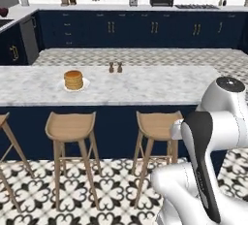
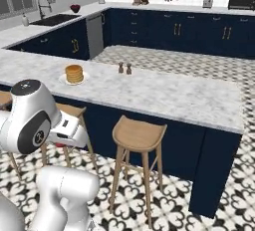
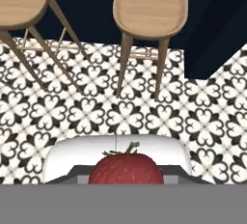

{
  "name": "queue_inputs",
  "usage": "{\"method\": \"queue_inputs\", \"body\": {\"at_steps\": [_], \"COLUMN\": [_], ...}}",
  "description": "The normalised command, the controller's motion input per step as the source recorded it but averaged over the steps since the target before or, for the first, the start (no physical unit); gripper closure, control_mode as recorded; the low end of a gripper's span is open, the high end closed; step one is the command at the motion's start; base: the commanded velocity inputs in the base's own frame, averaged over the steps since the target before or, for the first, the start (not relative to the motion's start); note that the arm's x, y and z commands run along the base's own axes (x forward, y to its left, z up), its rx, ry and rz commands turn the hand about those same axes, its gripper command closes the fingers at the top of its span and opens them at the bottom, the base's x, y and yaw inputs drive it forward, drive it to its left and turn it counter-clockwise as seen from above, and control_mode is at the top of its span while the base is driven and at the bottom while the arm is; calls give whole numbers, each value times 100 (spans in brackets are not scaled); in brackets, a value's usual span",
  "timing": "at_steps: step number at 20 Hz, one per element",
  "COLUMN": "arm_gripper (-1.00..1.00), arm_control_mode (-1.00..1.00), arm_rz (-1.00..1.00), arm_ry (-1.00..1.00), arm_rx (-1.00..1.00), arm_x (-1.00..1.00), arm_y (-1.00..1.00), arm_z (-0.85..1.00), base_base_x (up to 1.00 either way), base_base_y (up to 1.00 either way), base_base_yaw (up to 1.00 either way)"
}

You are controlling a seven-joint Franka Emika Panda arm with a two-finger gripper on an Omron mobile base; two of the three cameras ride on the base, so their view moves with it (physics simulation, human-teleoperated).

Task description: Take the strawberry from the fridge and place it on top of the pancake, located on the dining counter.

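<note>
three views, entered in order.

left base view: pancake [image 1: 73, 79], a golden stack on a white plate [image 1: 85, 84], stands on the table [image 1: 145, 86] toward its left part; two small shakers [image 1: 115, 67] stand apart from it nearer the far edge. wooden stools [image 1: 70, 127] line the near side below the edge. risk, as judged: the arm sits folded low at the lower right, so the lift to the pancake must clear the table edge and the stool tops; a clip on either could jar the fruit loose.

right base view: pancake [image 2: 74, 73] at the left part of the table [image 2: 164, 95], well apart from the arm. a trace of red shows under the wrist, too small to tell more. risk, as judged: the stack top is small and the fruit is rounded; set off centre or let go from too high, it could roll off onto the plate or table.

hand view: strawberry [image 3: 126, 169], stalk up, sits at the bottom, pinched by the hand, whose fingers are held well apart by its width. patterned floor [image 3: 96, 112] and stools [image 3: 150, 10] lie beyond; a slip here would drop the fruit to the floor.
</note>
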Motion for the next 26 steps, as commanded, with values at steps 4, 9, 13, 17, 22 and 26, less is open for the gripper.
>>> {"method": "queue_inputs", "body": {"at_steps": [4,9,13,17,22,26], "arm_gripper": [100,100,100,100,100,100], "arm_control_mode": [100,100,100,100,100,100], "arm_rz": [0,0,0,0,0,0], "arm_ry": [0,0,0,0,0,0], "arm_rx": [0,0,0,0,0,0], "arm_x": [0,0,0,0,0,0], "arm_y": [0,0,0,0,0,0], "arm_z": [0,0,0,0,0,0], "base_base_x": [14,18,34,38,77,63], "base_base_y": [100,100,100,100,80,10], "base_base_yaw": [-32,-31,-33,-31,-19,0]}}
